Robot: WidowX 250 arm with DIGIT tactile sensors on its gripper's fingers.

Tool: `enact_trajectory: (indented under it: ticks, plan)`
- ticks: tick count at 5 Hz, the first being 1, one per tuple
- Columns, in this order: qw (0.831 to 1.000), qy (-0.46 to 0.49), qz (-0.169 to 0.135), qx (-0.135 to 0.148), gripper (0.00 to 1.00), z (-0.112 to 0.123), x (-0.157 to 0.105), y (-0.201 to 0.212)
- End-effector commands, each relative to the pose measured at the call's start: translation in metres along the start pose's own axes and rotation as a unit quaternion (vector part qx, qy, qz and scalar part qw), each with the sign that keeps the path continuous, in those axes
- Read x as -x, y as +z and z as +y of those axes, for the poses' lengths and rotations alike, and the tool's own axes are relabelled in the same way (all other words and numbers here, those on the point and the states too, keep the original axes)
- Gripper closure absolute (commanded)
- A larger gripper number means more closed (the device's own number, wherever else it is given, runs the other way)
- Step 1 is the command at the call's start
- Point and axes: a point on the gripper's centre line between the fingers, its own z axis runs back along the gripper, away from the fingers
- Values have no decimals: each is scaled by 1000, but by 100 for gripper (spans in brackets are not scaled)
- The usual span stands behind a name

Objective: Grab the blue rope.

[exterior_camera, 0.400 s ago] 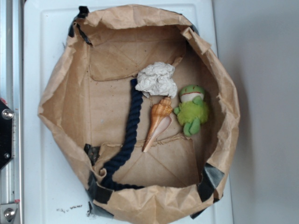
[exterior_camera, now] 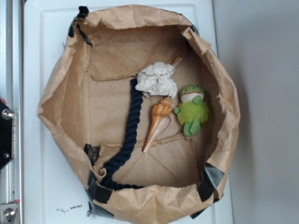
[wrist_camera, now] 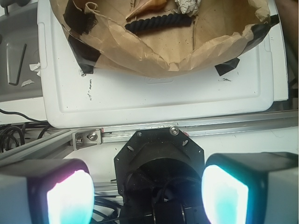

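Note:
The blue rope point(exterior_camera: 128, 135) is a thick navy twisted cord lying inside a brown paper bag point(exterior_camera: 60, 98). It runs from beside a crumpled white paper ball down to the bag's near edge, where it curls right. In the wrist view the blue rope point(wrist_camera: 159, 22) shows at the top, inside the bag point(wrist_camera: 154, 58). My gripper point(wrist_camera: 147, 193) is open, its two glowing pads wide apart with nothing between them. It hovers over the black robot base, well short of the bag. The exterior view does not show the gripper.
In the bag a spiral seashell point(exterior_camera: 157, 121) lies right of the rope, a crumpled white paper ball point(exterior_camera: 157, 79) at the rope's top end, and a green plush frog point(exterior_camera: 192, 110) further right. The bag sits on a white tray point(exterior_camera: 42, 177). An aluminium rail point(wrist_camera: 196, 128) crosses the wrist view.

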Motion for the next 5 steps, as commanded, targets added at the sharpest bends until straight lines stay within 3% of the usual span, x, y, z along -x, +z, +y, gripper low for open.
enact_trajectory:
  ticks: [1, 2, 3, 5]
  plan:
    - [993, 109, -35, 5, 0, -14, -100, 1]
    - [977, 189, -94, 18, 0, -5, -136, -15]
    - [949, 284, -128, 44, 0, 9, -154, -45]
    - [949, 284, -128, 44, 0, 9, -154, -45]
